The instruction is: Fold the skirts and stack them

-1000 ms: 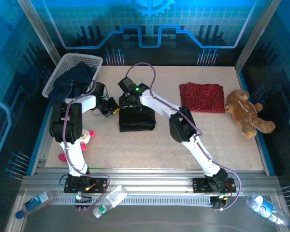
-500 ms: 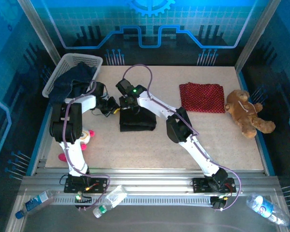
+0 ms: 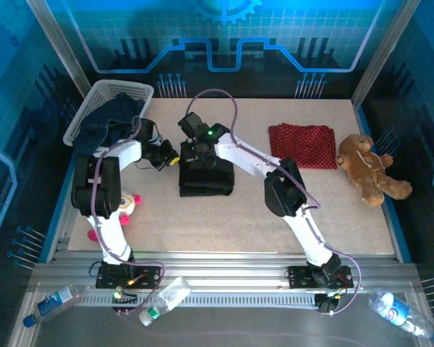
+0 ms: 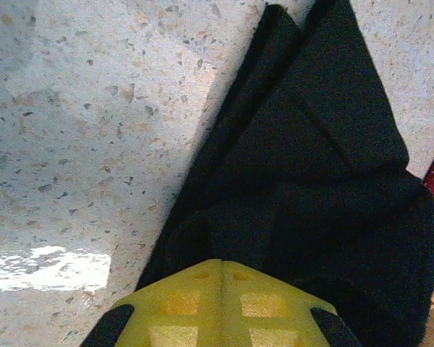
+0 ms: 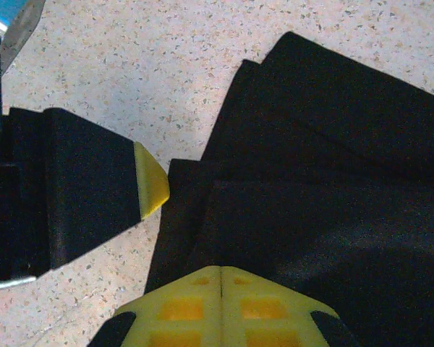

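Note:
The black skirt (image 3: 206, 178) lies folded in a thick pad on the table, left of centre. My left gripper (image 3: 171, 160) is at its back left corner, and in the left wrist view its yellow fingers (image 4: 222, 262) are shut, with bunched black cloth (image 4: 311, 181) right at the tips. My right gripper (image 3: 196, 155) hovers above the skirt's back edge. Its jaws (image 5: 222, 269) are closed above the edge of the black skirt (image 5: 333, 202), with the left gripper's tip (image 5: 152, 189) just beside. The red dotted skirt (image 3: 301, 145) lies folded to the right. Dark blue denim skirts (image 3: 110, 119) hang out of the basket.
A white basket (image 3: 130, 90) stands at the back left corner. A brown teddy bear (image 3: 369, 170) lies at the right edge. A pink-and-white plush toy (image 3: 128, 204) lies by the left arm. Bare tabletop stretches in front of the black skirt. Water bottles (image 3: 163, 298) lie on the near rail.
My right gripper, which was open a second ago, has shut above the black skirt's back edge, and its wrist rose slightly. The left gripper stayed shut and barely moved.

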Available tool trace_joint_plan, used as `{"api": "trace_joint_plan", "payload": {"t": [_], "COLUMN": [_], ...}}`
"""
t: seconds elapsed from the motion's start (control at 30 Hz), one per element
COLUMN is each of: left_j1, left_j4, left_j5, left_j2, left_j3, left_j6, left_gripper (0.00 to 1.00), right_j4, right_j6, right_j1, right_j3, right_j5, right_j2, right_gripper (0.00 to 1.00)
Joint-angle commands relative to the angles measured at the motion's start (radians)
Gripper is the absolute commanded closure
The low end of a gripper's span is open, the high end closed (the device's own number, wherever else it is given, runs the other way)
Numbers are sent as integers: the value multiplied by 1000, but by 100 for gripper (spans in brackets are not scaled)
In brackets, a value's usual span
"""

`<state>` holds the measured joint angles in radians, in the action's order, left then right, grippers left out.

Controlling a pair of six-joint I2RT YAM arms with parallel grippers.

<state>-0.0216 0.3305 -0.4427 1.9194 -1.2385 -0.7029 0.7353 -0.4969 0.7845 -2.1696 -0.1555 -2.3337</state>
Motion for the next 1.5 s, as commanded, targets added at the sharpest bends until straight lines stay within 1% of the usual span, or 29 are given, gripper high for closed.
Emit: {"api": "trace_joint_plan", "payload": {"t": [0.0, 0.13, 0.3, 0.37, 0.43, 0.5, 0.6, 0.67, 0.7, 0.73, 0.77, 0.8, 0.83, 0.87, 0.93, 1.03, 1.07, 1.1, 1.17, 1.2, 1.23, 1.3, 1.33, 1.47], "left_j1": [6, 5, 3, 2, 3, 3, 2, -3, -2, 0, 2, 7, 16, 23, 39, 49, 47, 44, 22, -1, -30, -95, -128, -245], "left_j4": [-13, -25, -57, -53, -31, -36, -71, -90, -87, -67, -47, -29, -16, -13, -4, 43, 48, 41, 24, 18, 18, 9, -8, -113], "left_j5": [-23, -48, -98, -100, -80, -71, -119, -129, -121, -103, -85, -73, -69, -66, -42, 41, 50, 46, 29, 25, 24, 13, 3, -13], "left_j2": [-1, 47, 82, 89, 84, 77, 83, 82, 82, 82, 82, 82, 78, 68, 22, -84, -121, -160, -229, -256, -272, -281, -276, -223], "left_j3": [-8, -21, -37, -46, -53, -56, -71, -82, -88, -99, -107, -110, -106, -97, -55, 0, 17, 44, 86, 100, 106, 106, 106, 111], "left_j6": [-3, -7, -12, -5, 15, 31, 46, 52, 59, 67, 74, 80, 79, 78, 74, 76, 75, 63, 42, 31, 18, -10, -35, -144], "left_gripper": [91, 100, 100, 100, 99, 99, 100, 100, 100, 99, 96, 84, 72, 65, 57, 55, 54, 54, 52, 52, 51, 51, 51, 52], "right_j4": [-45, -91, -97, -70, -60, -73, -89, -83, -71, -58, -43, -25, -14, -13, -20, -17, -17, -14, -5, 2, 11, 36, 55, 141], "right_j6": [3, 38, 34, 26, 28, 44, 69, 67, 58, 50, 40, 35, 39, 50, 99, 158, 174, 189, 217, 236, 255, 295, 319, 379], "right_j1": [13, 31, 35, 35, 32, 30, 28, 23, 18, 11, 4, -4, -8, -10, -14, -32, -43, -57, -91, -107, -126, -150, -162, -180], "right_j3": [50, 93, 84, 50, 30, 38, 59, 63, 55, 42, 24, 3, -12, -12, 7, 57, 77, 95, 121, 128, 126, 101, 79, -21], "right_j5": [26, 64, 83, 58, 25, 21, 34, 34, 34, 46, 58, 74, 82, 79, 60, 36, 32, 30, 53, 67, 79, 113, 137, 159], "right_j2": [56, 85, 54, 40, 47, 69, 95, 85, 71, 53, 39, 26, 25, 33, 66, 113, 122, 129, 128, 121, 111, 74, 54, -49], "right_gripper": [100, 100, 100, 100, 100, 100, 100, 100, 98, 93, 84, 76, 71, 66, 58, 53, 53, 53, 58, 64, 72, 84, 88, 97]}}
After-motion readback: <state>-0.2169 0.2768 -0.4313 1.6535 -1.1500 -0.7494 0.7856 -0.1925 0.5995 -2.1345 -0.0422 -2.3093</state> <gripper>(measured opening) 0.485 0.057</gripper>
